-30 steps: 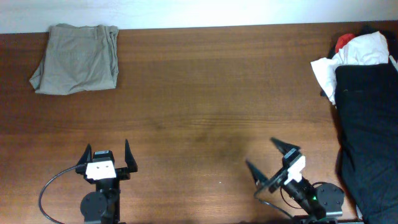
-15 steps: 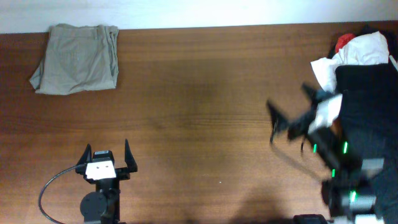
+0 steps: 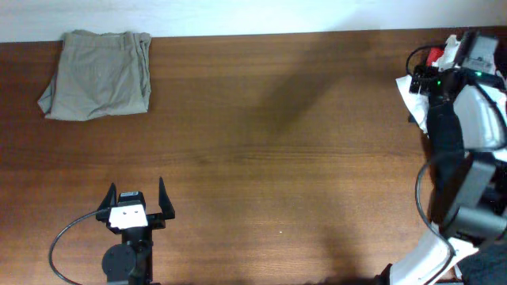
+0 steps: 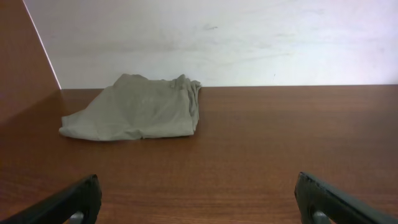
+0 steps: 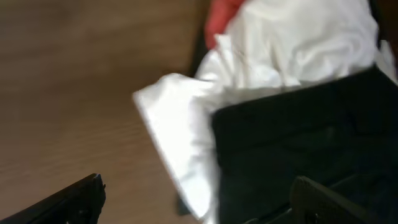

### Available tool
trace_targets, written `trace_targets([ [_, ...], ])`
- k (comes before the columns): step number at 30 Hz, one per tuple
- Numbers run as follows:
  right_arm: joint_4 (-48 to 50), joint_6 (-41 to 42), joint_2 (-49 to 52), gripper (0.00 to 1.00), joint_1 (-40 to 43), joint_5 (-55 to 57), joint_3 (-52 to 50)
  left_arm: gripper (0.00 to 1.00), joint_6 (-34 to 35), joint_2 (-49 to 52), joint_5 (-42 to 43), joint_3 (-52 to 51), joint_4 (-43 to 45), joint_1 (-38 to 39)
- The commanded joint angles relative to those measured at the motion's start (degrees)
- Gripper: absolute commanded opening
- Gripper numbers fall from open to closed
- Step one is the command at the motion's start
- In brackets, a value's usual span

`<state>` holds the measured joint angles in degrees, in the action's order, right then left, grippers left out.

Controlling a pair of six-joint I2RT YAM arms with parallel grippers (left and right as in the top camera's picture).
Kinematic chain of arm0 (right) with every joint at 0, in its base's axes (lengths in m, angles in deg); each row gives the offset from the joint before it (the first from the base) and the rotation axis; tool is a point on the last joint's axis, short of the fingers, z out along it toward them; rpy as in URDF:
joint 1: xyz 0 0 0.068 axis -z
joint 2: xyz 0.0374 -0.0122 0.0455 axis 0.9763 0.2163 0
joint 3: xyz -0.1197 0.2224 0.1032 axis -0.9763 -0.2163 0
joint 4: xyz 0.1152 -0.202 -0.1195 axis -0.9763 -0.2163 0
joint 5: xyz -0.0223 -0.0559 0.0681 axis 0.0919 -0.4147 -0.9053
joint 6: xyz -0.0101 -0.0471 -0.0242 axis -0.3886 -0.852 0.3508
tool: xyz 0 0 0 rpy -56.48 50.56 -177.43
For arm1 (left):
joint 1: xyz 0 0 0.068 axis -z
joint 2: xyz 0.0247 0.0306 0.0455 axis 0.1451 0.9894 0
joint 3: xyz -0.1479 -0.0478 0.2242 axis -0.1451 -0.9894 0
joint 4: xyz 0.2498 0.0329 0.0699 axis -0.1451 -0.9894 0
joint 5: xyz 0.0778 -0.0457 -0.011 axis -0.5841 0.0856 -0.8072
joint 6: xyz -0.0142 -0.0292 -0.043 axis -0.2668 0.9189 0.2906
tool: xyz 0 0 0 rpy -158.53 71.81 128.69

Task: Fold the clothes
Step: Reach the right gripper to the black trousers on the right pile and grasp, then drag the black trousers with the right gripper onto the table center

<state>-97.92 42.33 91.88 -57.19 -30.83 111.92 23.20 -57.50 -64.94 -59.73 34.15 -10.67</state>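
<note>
Brown wooden table (image 3: pixel 253 119), right claw (image 5: pixel 198 183) spread apart, black clothes (image 5: pixel 298 124) just ahead between its fingertips

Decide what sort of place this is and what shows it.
Probably a robot laundry-folding workstation: a wooden table against a white wall, a folded khaki garment, and a black garment heaped with white cloth.

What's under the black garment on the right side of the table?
A white cloth pokes out from under the black garment at its left and far edges, with something red beyond it. How far the white runs underneath, or anything else there, is covered.
</note>
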Motion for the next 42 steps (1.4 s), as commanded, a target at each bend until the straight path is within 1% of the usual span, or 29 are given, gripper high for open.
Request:
trace_targets([
  [1, 1.5, -0.4, 5.6, 0.99, -0.1, 9.9, 1.3, 0.99, -0.7, -0.3, 0.6, -0.2, -0.2, -0.2],
  [2, 1.7, -0.3, 7.1, 0.98, -0.1, 13.0, 1.3, 0.99, -0.7, -0.3, 0.6, -0.2, -0.2, -0.2],
  [4, 2.1, -0.2, 9.1, 0.91, -0.1, 15.2, 1.3, 0.99, -0.7, -0.3, 0.6, -0.2, -0.2, -0.2],
  [9, 3.2, -0.2, 12.1, 0.91, 0.0, 17.4, 1.3, 0.99, -0.7, -0.3, 0.6, -0.2, -0.2, -0.2],
  [10, 3.3, -0.1, 12.3, 0.84, 0.0, 17.4, 1.3, 0.99, -0.7, -0.3, 0.6, -0.2, -0.2, -0.2],
  [13, 4.2, -0.1, 12.3, 0.59, 0.0, 17.4, 1.3, 0.99, -0.7, -0.3, 0.6, -0.2, -0.2, -0.2],
  [14, 4.2, -0.1, 12.3, 0.54, 0.0, 17.4, 1.3, 0.99, -0.7, -0.3, 0.6, -0.2, -0.2, -0.2],
  [16, 4.2, -0.1, 12.3, 0.42, 0.0, 17.4, 1.3, 0.99, -0.7, -0.3, 0.6, -0.2, -0.2, -0.2],
  [19, 4.2, 0.1, 12.2, 0.04, 0.0, 17.4, 1.3, 0.99, -0.7, -0.3, 0.6, -0.2, -0.2, -0.2],
  [22, 3.7, 0.8, 12.1, 0.04, 0.0, 17.3, 1.3, 0.99, -0.7, -0.3, 0.6, -0.2, -0.2, -0.2],
  [23, 2.9, 3.3, 11.2, 0.04, 0.0, 16.9, 1.7, 0.99, -0.7, -0.3, 0.6, -0.2, -0.2, -0.2],
  [26, 2.8, 3.4, 5.9, 0.04, -0.1, 9.6, 1.9, 0.99, -0.7, -0.3, 0.6, -0.2, -0.2, -0.2],
  [28, 1.9, 5.5, 1.3, 0.04, -0.9, 5.1, 1.9, 0.99, -0.7, -0.3, 0.6, -0.2, -0.2, -0.2],
  [30, 0.7, 5.5, -2.8, 0.04, -3.4, 1.5, 1.9, 0.99, -0.7, -0.3, 0.6, -0.2, -0.2, -0.2],
  [32, -0.4, 5.7, -5.9, 0.04, -8.5, 1.0, 1.9, 0.99, -0.7, -0.3, 0.6, -0.2, -0.2, -0.2],
  [35, -1.2, 7.0, -6.5, 0.04, -16.6, 1.0, 1.9, 0.99, -0.7, -0.3, 0.6, -0.2, -0.2, -0.2],
  [36, -1.4, 10.1, -6.5, 0.04, -21.7, 1.0, 1.9, 0.99, -0.7, -0.3, 0.6, -0.2, -0.2, -0.2],
  [38, -0.6, 12.3, -6.5, 0.04, -26.4, 1.0, 1.9, 0.99, -0.7, -0.3, 0.6, -0.2, -0.2, -0.2],
  [40, 1.3, 13.5, -5.6, 0.04, -34.2, 0.1, 1.9, 0.99, -0.7, -0.3, 0.6, -0.2, -0.2, -0.2],
  [42, 2.8, 18.2, -2.4, 0.04, -43.5, -0.3, 1.9, 0.99, -0.7, -0.3, 0.6, -0.2, -0.2, -0.2],
])
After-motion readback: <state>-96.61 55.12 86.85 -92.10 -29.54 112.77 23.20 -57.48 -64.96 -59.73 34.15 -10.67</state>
